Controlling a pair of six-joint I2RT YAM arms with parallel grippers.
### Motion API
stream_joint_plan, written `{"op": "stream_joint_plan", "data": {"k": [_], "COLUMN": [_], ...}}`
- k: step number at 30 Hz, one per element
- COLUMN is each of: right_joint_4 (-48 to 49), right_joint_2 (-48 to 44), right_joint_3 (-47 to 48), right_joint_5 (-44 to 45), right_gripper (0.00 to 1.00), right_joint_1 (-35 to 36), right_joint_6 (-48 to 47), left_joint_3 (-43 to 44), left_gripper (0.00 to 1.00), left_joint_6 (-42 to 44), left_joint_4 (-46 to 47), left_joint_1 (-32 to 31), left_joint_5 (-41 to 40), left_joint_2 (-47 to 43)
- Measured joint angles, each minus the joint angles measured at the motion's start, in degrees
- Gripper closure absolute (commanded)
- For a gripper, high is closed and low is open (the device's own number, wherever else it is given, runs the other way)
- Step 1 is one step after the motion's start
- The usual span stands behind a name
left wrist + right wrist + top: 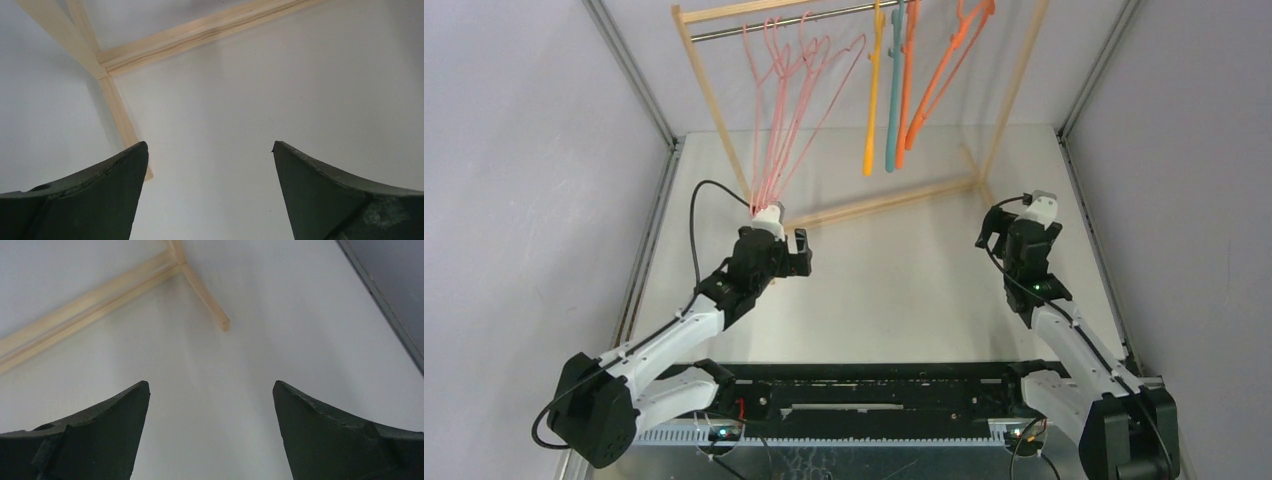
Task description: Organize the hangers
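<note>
The left tool (210, 150) stands wide, its two dark fingers (100, 195) far apart with nothing between them but bare white table (894, 290). Ahead of it, to its left, the pale wooden base beam (200, 32) of the tall wooden-framed rack (709, 95) meets a short cross foot (120, 115) that runs back toward the left finger. Above and just beyond this tool, the bunch of thin pale pink triangular hangers (789, 100) hangs by its hooks from the rack's metal rod (754, 27). Their lower ends crowd together close over the tool's wrist, though I cannot tell whether they touch it.

The right tool (210, 390) is equally wide and holds nothing. Ahead of it the same base beam runs away to its left, with the rack's other foot pointing back toward it. Up ahead and to its left, on the rod, hang the yellow-orange hanger (873, 100), the teal hanger (894, 100) and the orange hangers (944, 70). The first two hang straight down side by side with one orange one, and another orange one swings out slantwise toward the right tool's side. This group is well apart from the pink bunch.
</note>
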Motion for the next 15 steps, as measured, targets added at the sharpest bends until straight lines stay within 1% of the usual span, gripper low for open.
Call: {"op": "stream_joint_plan", "data": {"k": [4,7,10,15], "right_joint_4": [-0.76,-2.71,-6.56,-12.66], "right_joint_2": [2.16,2.49,3.85,10.75], "right_joint_3": [0.46,1.70,4.70,10.93], "right_joint_5": [3.63,6.21,11.10,19.82], "right_gripper": [0.00,0.00,0.00,0.00], "right_joint_1": [1.79,2.86,4.68,9.70], "right_joint_6": [0.81,3.34,7.63,12.44], "left_joint_3": [0.00,0.00,0.00,0.00], "left_gripper": [0.00,0.00,0.00,0.00], "left_joint_6": [0.55,0.57,0.66,1.03], "left_joint_4": [0.13,0.20,0.15,0.15], "left_joint_1": [0.15,0.72,1.27,1.81], "left_joint_5": [0.02,0.04,0.04,0.17], "left_joint_2": [0.94,0.76,0.31,-0.74]}}
